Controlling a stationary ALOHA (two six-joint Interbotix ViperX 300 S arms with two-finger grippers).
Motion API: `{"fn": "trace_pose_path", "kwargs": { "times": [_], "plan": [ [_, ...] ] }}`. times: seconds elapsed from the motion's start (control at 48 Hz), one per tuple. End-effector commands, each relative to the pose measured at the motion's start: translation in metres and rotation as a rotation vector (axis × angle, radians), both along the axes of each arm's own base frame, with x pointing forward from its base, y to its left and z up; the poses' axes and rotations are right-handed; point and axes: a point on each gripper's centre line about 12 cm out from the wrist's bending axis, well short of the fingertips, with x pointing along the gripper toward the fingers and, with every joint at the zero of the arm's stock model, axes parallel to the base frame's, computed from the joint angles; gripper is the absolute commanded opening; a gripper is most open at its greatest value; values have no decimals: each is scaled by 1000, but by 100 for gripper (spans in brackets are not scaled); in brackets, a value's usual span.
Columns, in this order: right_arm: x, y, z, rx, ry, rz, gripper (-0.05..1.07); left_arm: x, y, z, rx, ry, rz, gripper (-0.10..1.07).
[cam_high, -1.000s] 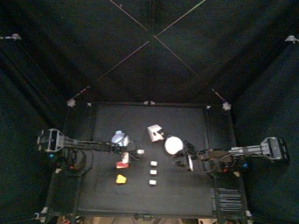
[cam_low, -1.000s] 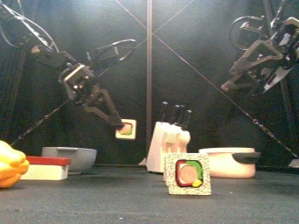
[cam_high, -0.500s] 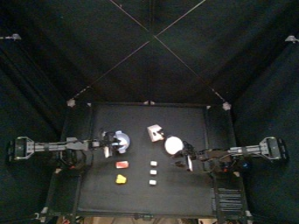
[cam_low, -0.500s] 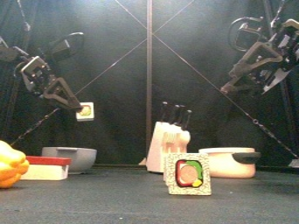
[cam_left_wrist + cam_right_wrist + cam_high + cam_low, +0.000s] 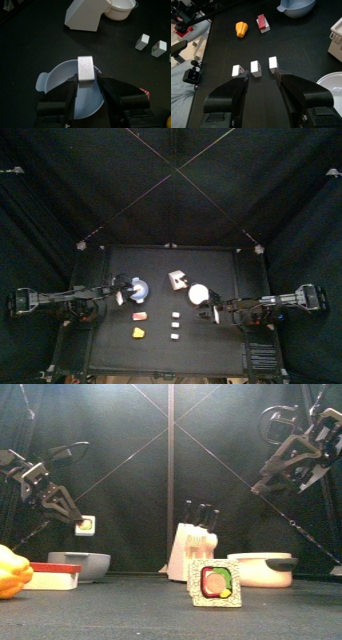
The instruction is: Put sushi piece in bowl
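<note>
Left pincer: above the table's left part, directly over the grey bowl. Sushi piece, white and block-shaped, at the fingertips, above the bowl's hollow and clear of its rim. Clamped on the piece or just parted from it: cannot tell.

Left foreground, front view: yellow toy vegetable, red-and-white block; both apart from the bowl.

Middle: white knife block; three small white sushi pieces in a row on the table, the front one showing its rice-edged face.

Right: white pot. Right pincer raised, fingers spread apart, nothing between them; at rest.

Hazards, as judged:
- Drop from a height: possible bounce off the bowl's wall and out onto the table.
- Light bowl: possible tip or slide if struck near the rim.
- Piece clinging to one fingertip: possible carry-out on withdrawal.
</note>
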Motion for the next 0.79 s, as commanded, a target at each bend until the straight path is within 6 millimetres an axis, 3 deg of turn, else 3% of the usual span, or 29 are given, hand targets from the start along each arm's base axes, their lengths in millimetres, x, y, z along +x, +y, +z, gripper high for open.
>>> {"fn": "trace_pose_path", "kwargs": {
  "times": [0.0,0.771],
  "plan": [
    [5,0,10,-2,-35,3,81,4,1,6,8,-28,-2,94],
    [6,0,12,-2,-39,3,81,10,-11,11,41,-70,-75,96]
  ]
}}
